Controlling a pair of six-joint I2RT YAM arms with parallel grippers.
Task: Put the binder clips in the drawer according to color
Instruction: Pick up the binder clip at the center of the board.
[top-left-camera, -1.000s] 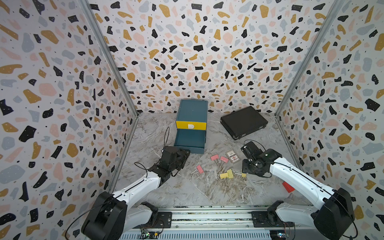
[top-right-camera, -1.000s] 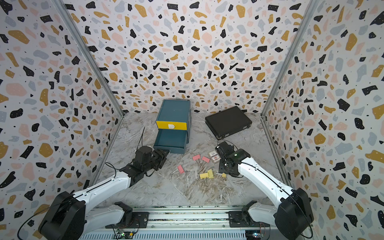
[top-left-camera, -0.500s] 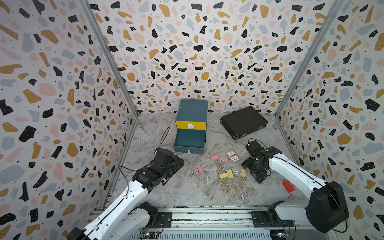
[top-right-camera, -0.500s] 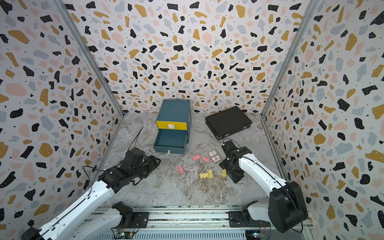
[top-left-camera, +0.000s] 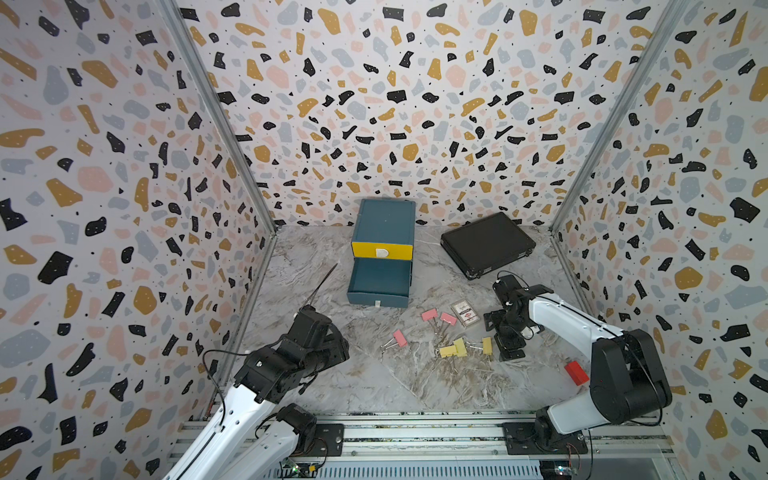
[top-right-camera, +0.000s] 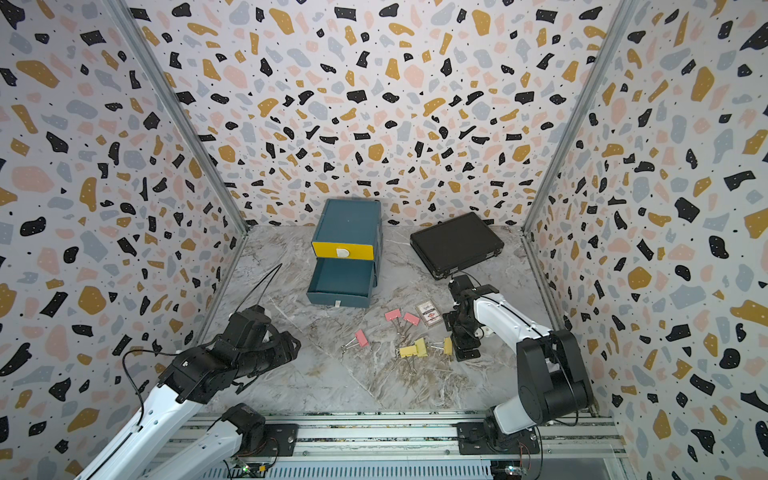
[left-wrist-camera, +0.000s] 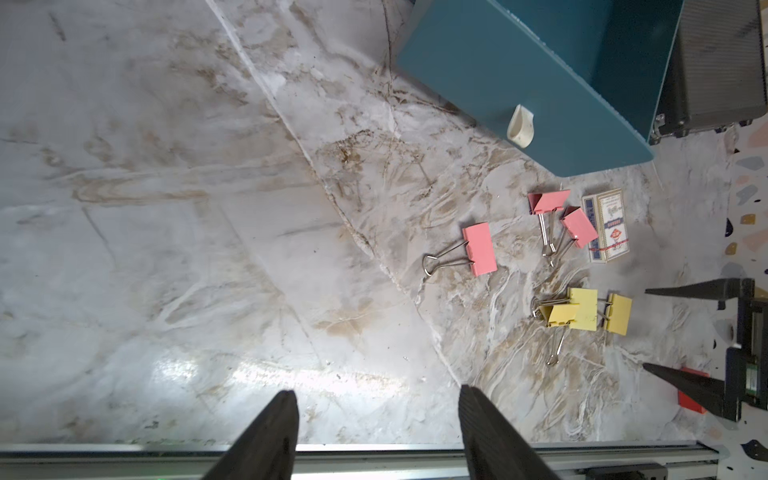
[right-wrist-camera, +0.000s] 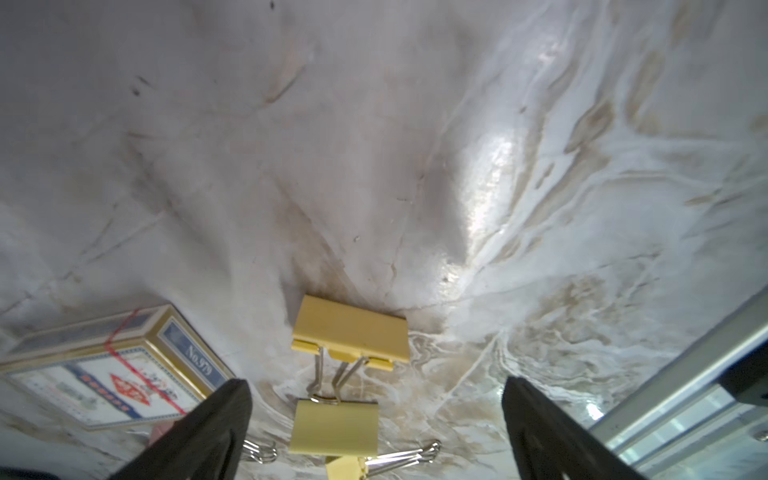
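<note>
place: robot lab test cell
enclosure: three terrazzo-print panel walls (top-left-camera: 124, 208), bare aluminium corner posts (top-left-camera: 226, 133)
surface: marble-print worktop (top-left-camera: 374, 382), boxed in by the panels
mounting: aluminium rail (top-left-camera: 415, 436) along the front, left arm (top-left-camera: 232, 419) and right arm (top-left-camera: 569, 324) bolted on
wiring: exposed cable (top-left-camera: 212, 365), small lit circuit board (top-left-camera: 297, 468) under the rail

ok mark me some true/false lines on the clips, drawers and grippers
1. All drawers are shut. False: the teal drawer under the yellow drawer is pulled out.
2. Three pink clips lie on the table. True.
3. The right gripper is shut on a yellow clip. False: it is open and empty, and the yellow clips lie on the table.
4. The left gripper is open and empty. True.
5. The black case lies open. False: it is closed.
</note>
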